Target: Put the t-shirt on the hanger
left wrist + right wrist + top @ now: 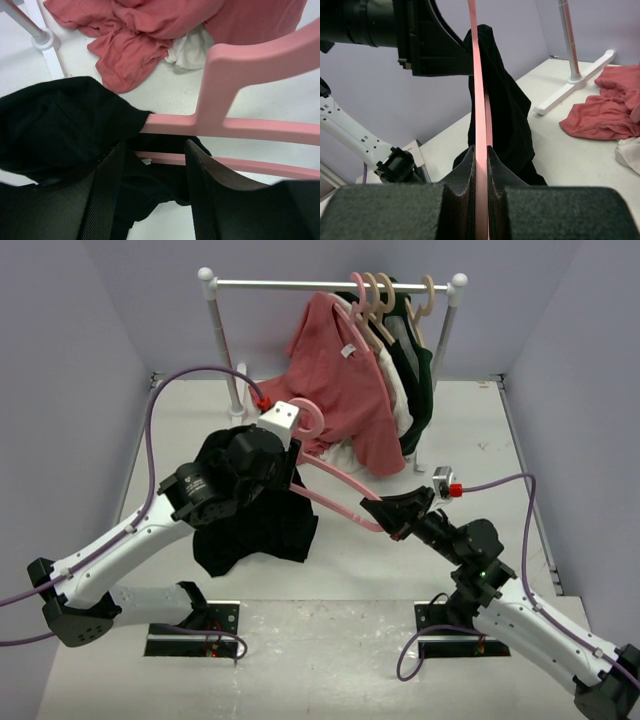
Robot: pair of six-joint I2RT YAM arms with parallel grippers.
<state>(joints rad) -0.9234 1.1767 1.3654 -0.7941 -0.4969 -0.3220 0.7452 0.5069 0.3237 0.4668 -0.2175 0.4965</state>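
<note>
T-shirt point(250, 530) hangs off one arm of the hanger point(335, 480), clamped steady by the right hand point(481, 150) so the left hand point(155, 144), jaws apart, can work cloth across.

Top view high, near side, facing rack point(330, 284); wrist views close along jaws, both sharing hanger point(250, 127).

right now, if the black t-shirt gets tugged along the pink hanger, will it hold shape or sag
Probably sags: the t-shirt hangs in limp folds off the hanger. It may bunch rather than slide, as it is gathered at the hanger's shoulder. The hanger looks stiff, straight in the right gripper.
</note>
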